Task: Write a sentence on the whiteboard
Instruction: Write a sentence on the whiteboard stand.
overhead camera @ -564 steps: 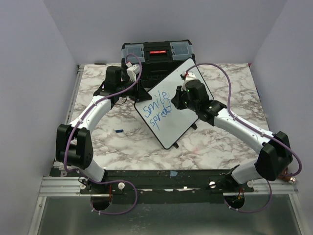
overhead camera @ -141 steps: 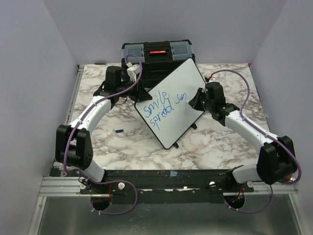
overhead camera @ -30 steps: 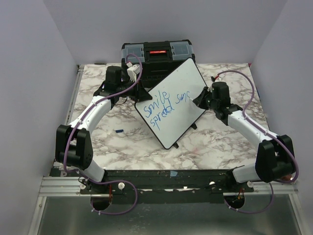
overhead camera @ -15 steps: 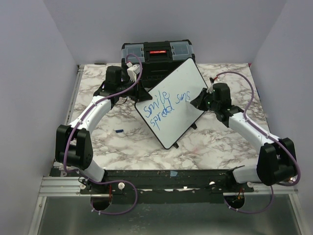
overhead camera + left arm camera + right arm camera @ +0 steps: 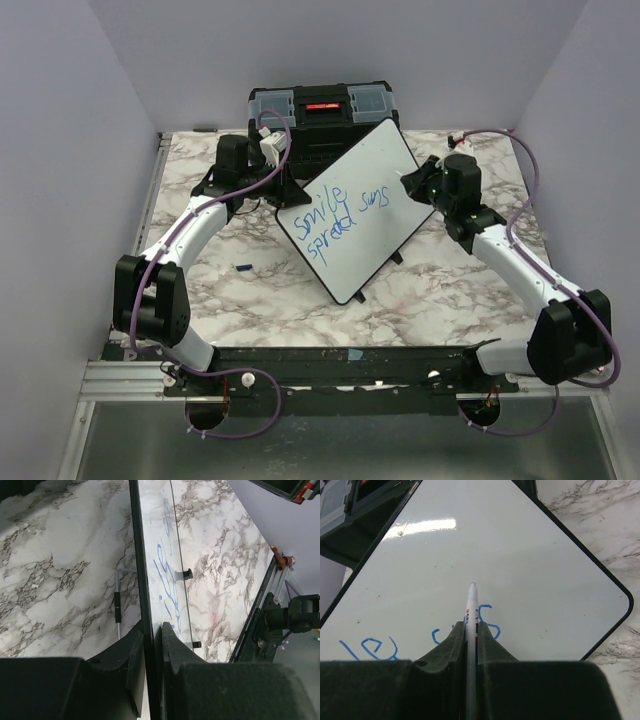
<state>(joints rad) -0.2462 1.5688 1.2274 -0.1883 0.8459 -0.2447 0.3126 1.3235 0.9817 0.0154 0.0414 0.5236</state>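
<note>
The whiteboard (image 5: pixel 375 165) stands tilted in the middle of the table, its upper corner leaning at the black toolbox. The sentence (image 5: pixel 335 217) in blue reads roughly "Smile" over "spread suns". My left gripper (image 5: pixel 288 188) is shut on the whiteboard's left edge (image 5: pixel 140 580). My right gripper (image 5: pixel 412 180) is shut on a white marker (image 5: pixel 471 605), whose tip is lifted just off the board at its right corner, past the last blue letters (image 5: pixel 487 620).
A black toolbox (image 5: pixel 322 110) stands at the back behind the board. A small blue marker cap (image 5: pixel 242 267) lies on the marble table (image 5: pixel 430 290) left of the board. Purple walls close in the sides.
Over 19 seconds the word "suns" has been added after "spread". In the last half second my right gripper has drawn back to the right, away from the writing.
</note>
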